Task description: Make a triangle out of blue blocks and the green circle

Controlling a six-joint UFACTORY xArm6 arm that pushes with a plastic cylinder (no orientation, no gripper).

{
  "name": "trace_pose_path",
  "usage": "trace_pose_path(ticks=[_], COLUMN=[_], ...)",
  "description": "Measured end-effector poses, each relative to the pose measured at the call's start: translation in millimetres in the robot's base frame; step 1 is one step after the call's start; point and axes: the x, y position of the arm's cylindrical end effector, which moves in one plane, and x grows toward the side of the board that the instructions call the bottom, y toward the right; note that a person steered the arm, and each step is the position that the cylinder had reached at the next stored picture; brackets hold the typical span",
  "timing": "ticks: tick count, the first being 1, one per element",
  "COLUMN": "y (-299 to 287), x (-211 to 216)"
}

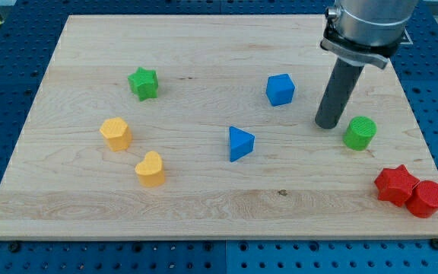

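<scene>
A dark, matte cylindrical rod hangs from the arm's grey metal collar at the view's upper right, and my tip (328, 125) rests on a pale, fine-grained wooden board (204, 205) set over a blue perforated metal table (6, 259). The rod ends plainly, with no fingers to open or close, and it holds nothing. My tip stands just to the view's left of the ribbed green plastic cylinder (360, 133), near it but not visibly touching, and to the view's right of the blue plastic cube (280, 89). The blue plastic triangular block (240, 143) lies near the board's centre, below and left of the cube. Well apart, on the view's left, sit a green plastic star (143, 83), an orange plastic hexagonal block (115, 134) and an orange plastic heart-shaped block (150, 169). At the lower right corner a red plastic star (396, 185) touches a red plastic cylinder (428, 199).
</scene>
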Motion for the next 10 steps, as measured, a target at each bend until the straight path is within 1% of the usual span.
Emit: trace_pose_path(ticks=[1, 2, 3, 4, 6, 8, 10], y=[1, 11, 23, 31, 13, 11, 11], x=[-16, -17, -9, 12, 31, 60, 53])
